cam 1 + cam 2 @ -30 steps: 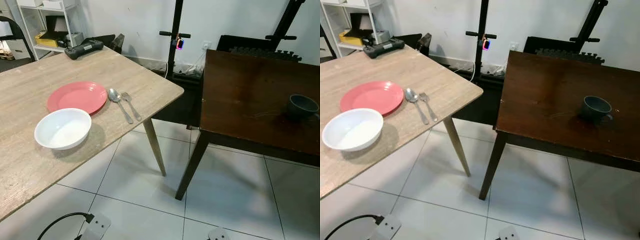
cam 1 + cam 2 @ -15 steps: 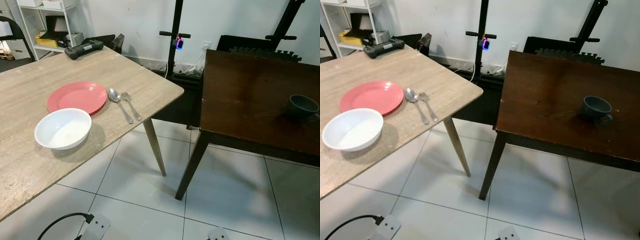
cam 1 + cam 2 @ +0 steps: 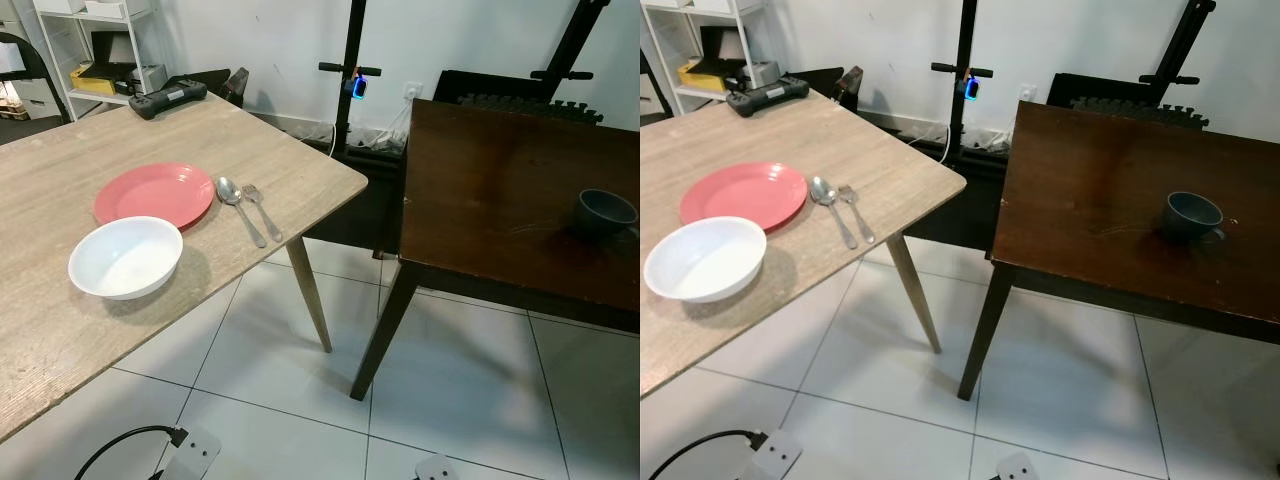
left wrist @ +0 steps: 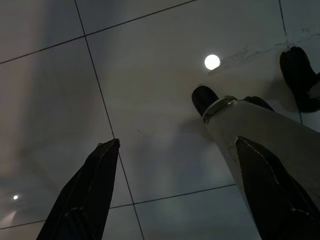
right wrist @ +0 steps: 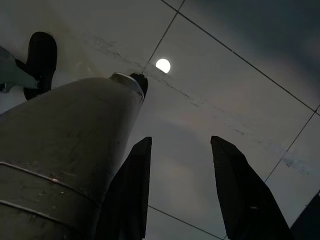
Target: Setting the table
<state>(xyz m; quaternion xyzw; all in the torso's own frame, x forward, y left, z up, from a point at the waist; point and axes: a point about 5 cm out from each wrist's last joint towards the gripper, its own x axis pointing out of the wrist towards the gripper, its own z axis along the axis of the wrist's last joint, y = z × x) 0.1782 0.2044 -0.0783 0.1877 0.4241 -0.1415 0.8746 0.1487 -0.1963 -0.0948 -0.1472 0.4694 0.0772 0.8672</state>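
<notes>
Both jaws stand apart and hold nothing: the left gripper (image 4: 172,192) and the right gripper (image 5: 182,187) hang idle, pointing down at the tiled floor (image 4: 150,100), each beside one of the robot's own legs. All the tableware lies well apart from them, up on the tables. On the light table (image 3: 60,330) a red plate (image 3: 155,193) sits with a white bowl (image 3: 126,257) just beside its near rim; whether they touch is unclear. A spoon (image 3: 238,207) and a fork (image 3: 261,209) lie side by side just to the right of the plate. On the dark table (image 3: 1100,190), further right, stands a dark cup (image 3: 1192,215). A controller (image 3: 167,97) lies at the light table's far edge.
</notes>
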